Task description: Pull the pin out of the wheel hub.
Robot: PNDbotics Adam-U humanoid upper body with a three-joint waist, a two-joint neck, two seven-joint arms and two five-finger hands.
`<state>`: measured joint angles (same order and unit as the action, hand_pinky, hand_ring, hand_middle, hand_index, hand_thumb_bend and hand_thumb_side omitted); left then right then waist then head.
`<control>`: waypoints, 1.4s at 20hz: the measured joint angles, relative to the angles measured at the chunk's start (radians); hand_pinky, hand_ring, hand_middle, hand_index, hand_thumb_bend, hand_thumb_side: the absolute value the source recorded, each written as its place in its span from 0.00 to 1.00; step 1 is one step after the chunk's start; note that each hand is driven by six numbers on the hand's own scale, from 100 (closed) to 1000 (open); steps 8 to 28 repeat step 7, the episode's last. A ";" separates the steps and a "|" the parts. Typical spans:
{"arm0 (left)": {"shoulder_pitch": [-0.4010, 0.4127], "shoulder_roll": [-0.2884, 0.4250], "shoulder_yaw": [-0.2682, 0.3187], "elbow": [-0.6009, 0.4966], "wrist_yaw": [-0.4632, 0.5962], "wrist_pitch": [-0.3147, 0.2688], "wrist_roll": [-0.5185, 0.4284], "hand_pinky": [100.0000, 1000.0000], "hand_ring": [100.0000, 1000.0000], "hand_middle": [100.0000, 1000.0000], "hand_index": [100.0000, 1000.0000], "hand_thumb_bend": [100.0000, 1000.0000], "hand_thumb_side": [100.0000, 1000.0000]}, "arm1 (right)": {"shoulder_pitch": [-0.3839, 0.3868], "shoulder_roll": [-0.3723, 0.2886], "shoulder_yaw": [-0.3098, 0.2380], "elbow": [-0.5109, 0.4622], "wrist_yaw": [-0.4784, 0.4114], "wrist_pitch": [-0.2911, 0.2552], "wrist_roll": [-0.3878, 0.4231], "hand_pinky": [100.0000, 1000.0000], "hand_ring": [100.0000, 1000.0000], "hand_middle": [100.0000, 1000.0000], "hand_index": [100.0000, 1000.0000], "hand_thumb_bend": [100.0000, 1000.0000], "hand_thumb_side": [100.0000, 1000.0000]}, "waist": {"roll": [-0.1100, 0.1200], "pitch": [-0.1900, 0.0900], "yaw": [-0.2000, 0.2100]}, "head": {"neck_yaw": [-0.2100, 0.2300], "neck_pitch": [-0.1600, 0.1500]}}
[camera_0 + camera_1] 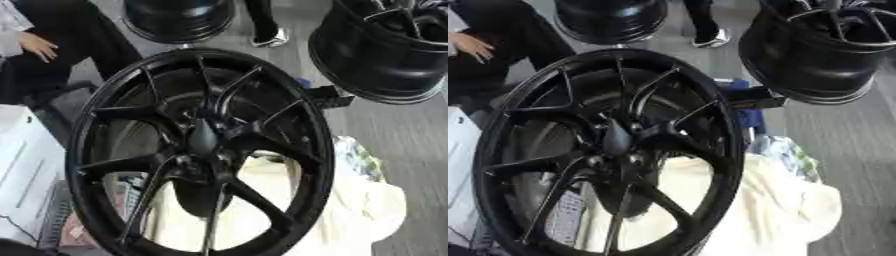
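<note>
a large black wheel (pixel 199 150) with thin paired spokes fills most of both views, lying nearly flat and tilted a little, its face turned toward the camera. its hub (pixel 203 137) sits at the middle where the spokes meet, with a dark elongated shape at its centre; whether that is the pin cannot be told, since it is as black as everything round it. neither robot hand appears in either view, so nothing can be said of how the fingers are set or how the arms are posed. behind the lower right of the wheel, seen partly through the gaps between spokes, lies a pale cream cloth (pixel 359 210). a white box (pixel 26 170) stands at the left edge just beside the rim. on the grey floor (pixel 411 135) farther back sit two more black wheels, one at top centre (pixel 179 20) and one at top right (pixel 385 50).
</note>
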<state>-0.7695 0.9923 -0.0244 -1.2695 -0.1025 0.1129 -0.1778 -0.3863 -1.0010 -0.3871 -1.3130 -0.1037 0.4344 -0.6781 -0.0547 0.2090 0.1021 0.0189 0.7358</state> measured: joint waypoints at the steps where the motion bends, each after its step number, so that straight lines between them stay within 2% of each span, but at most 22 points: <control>1: -0.007 -0.008 0.003 -0.025 0.015 -0.014 0.013 0.87 0.76 0.63 0.81 0.00 0.46 | 0.000 0.000 0.000 0.000 0.001 0.000 0.000 0.82 0.60 0.78 0.89 0.00 0.40 | -0.002 0.000 0.000 | 0.000 0.000; 7: -0.013 -0.046 0.002 -0.188 0.116 -0.112 0.108 0.87 0.76 0.64 0.81 0.00 0.49 | 0.004 0.000 -0.001 -0.006 0.008 -0.002 -0.002 0.82 0.60 0.78 0.89 0.00 0.39 | -0.004 -0.002 0.002 | 0.000 0.000; 28: -0.013 -0.046 0.002 -0.188 0.116 -0.112 0.108 0.87 0.76 0.64 0.81 0.00 0.49 | 0.004 0.000 -0.001 -0.006 0.008 -0.002 -0.002 0.82 0.60 0.78 0.89 0.00 0.39 | -0.004 -0.002 0.002 | 0.000 0.000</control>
